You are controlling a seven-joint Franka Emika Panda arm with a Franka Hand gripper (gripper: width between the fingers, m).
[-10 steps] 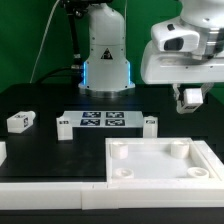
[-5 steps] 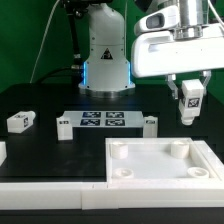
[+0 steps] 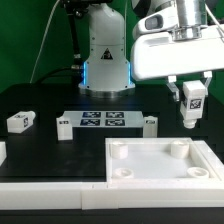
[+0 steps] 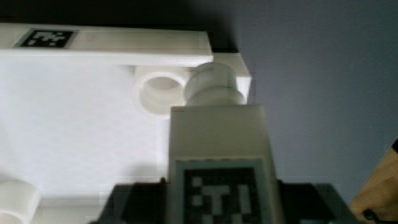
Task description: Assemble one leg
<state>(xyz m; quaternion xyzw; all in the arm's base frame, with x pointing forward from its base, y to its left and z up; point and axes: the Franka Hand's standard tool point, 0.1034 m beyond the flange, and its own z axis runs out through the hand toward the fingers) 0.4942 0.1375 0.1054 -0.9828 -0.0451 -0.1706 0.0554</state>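
leg nudged slightly right, now poised over a socket
the pincer (image 3: 190, 94), clenched on the leg (image 3: 193, 108), has barely drifted in the last half second; the leg hangs upright above the white panel's (image 3: 150, 176) corner socket (image 3: 178, 149), not yet touching, so lowering looks next.

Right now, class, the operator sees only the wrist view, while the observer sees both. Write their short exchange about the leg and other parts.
Operator: Has the leg reached the panel?
Observer: No. In the exterior view the leg, upright in the pincer, shows dark table between its lower end and the panel.
Operator: Any other parts?
Observer: A second leg lies on the table at the exterior view's left.
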